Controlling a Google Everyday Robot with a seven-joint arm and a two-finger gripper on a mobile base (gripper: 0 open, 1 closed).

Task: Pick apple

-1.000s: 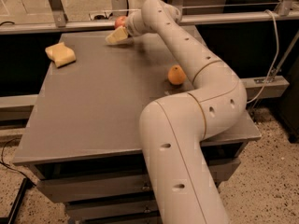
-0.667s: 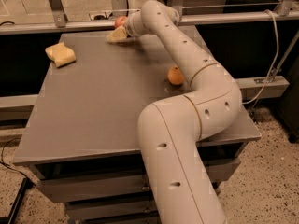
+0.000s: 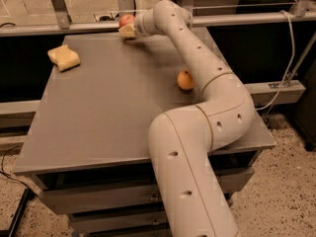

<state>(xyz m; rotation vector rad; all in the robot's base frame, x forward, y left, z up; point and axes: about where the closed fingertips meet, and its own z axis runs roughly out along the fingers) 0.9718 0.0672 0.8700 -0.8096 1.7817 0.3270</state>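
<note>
Fingers [image 3: 127,31] of mine sit at the far edge of the flat grey surface [image 3: 98,112], left of its middle, at the end of my long cream-coloured jointed arm [image 3: 217,107]. The arm reaches across the whole surface from the near right corner. The round red apple with a yellowish patch [image 3: 127,19] lies right at that far edge, directly behind my fingers and up against them. Only its upper red part shows over their pale tips. Whether my fingers are spread or closed, and whether they have any hold on the apple, I cannot tell from this side.

A small plain orange citrus fruit [image 3: 185,80] rests on the right half of the surface, just beside my forearm and well apart from the apple. A pale yellow sponge block [image 3: 64,58] lies near the far left corner, by itself. A grey metal rail [image 3: 256,19] runs along behind the surface, close behind the apple.
</note>
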